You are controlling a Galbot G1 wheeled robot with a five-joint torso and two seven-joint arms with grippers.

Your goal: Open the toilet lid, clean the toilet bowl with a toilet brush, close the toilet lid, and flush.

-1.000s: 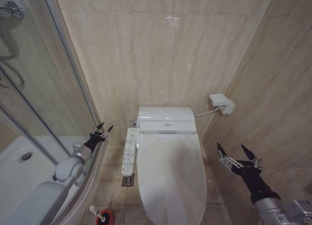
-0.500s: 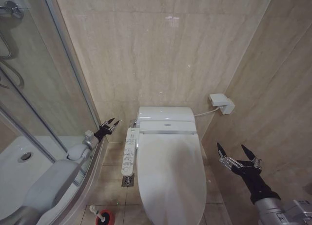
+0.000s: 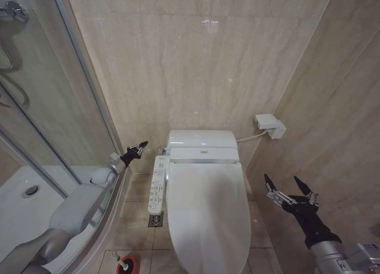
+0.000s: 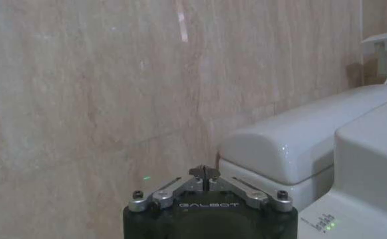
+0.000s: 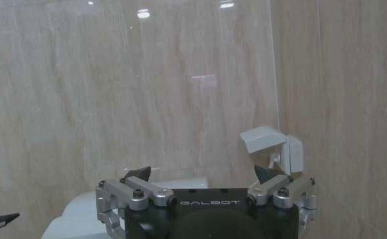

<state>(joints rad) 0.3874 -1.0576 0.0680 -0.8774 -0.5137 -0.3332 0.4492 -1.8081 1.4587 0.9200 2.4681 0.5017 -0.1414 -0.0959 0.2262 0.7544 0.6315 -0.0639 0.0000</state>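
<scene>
The left pincer (image 3: 141,146), tips pressed together, reaches beside the toilet's rear; it may snag the control panel (image 3: 157,184). The toilet lid (image 3: 208,217) is down, and the right pincer (image 3: 290,190) waits spread.

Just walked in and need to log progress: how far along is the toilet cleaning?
The toilet lid lies closed, and the toilet brush sits in its red holder on the floor, so whether cleaning has happened cannot be told. In hand: the left gripper, fingers shut, is raised beside the tank. The right gripper hovers open right of the toilet.
</scene>
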